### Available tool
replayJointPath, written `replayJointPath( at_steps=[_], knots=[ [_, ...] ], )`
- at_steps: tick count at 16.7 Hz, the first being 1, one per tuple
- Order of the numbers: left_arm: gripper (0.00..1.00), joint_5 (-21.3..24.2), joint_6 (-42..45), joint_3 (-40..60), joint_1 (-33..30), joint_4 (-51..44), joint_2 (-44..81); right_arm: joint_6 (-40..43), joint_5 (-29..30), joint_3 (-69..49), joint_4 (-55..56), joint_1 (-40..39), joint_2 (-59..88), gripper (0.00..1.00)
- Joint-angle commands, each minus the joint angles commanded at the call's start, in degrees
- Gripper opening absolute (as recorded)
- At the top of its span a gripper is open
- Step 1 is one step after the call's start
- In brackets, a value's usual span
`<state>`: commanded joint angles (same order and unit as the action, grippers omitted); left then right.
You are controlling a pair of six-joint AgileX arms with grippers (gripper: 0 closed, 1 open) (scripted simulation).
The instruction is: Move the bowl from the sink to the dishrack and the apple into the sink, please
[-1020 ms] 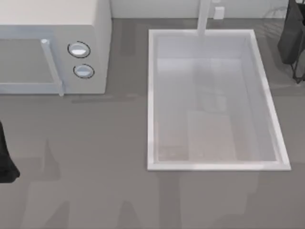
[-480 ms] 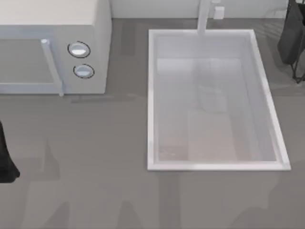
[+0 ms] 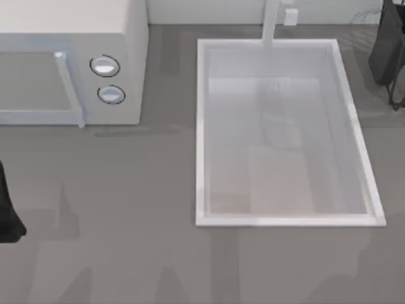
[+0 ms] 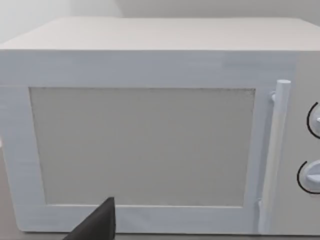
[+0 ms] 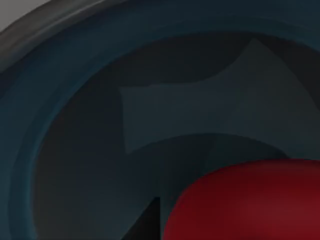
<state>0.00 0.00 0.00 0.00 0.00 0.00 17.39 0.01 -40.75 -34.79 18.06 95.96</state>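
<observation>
From the right wrist, the apple (image 5: 250,200) sits close against the bowl (image 5: 75,125) interior. I cannot tell either arm's grip. From above, the sink (image 3: 201,126) and microwave (image 3: 126,38) look unchanged; the left arm (image 3: 7,209) stays parked at the table's left edge.

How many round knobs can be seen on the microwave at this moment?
2. On the microwave, at the right end of its front panel, the upper knob sits directly above the lower knob. Nothing hides that panel in the top view.
</observation>
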Motion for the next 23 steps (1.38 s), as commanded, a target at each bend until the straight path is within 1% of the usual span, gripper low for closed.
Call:
replayJointPath(
  at_steps=[4, 5, 12, 13, 15, 17, 23],
  knots=[
    [1.00, 0.0, 0.0, 0.0, 0.0, 0.0, 0.0, 0.0, 0.0, 0.0, 0.0, 0.0, 0.0, 0.02],
    [1.00, 0.0, 0.0, 0.0, 0.0, 0.0, 0.0, 0.0, 0.0, 0.0, 0.0, 0.0, 0.0, 0.00],
    [1.00, 0.0, 0.0, 0.0, 0.0, 0.0, 0.0, 0.0, 0.0, 0.0, 0.0, 0.0, 0.0, 0.00],
    [1.00, 0.0, 0.0, 0.0, 0.0, 0.0, 0.0, -0.6, -1.8, -2.7, -3.5, 0.5, -4.5, 0.00],
    [1.00, 0.0, 0.0, 0.0, 0.0, 0.0, 0.0, -0.6, -1.8, -3.5, -4.4, 0.5, -4.8, 0.00],
    [1.00, 0.0, 0.0, 0.0, 0.0, 0.0, 0.0, -0.5, -1.7, -6.0, -7.7, 0.7, -5.8, 0.00],
    [1.00, 0.0, 0.0, 0.0, 0.0, 0.0, 0.0, -0.3, -1.8, -16.4, -25.2, 0.8, -11.4, 0.00]
  ],
)
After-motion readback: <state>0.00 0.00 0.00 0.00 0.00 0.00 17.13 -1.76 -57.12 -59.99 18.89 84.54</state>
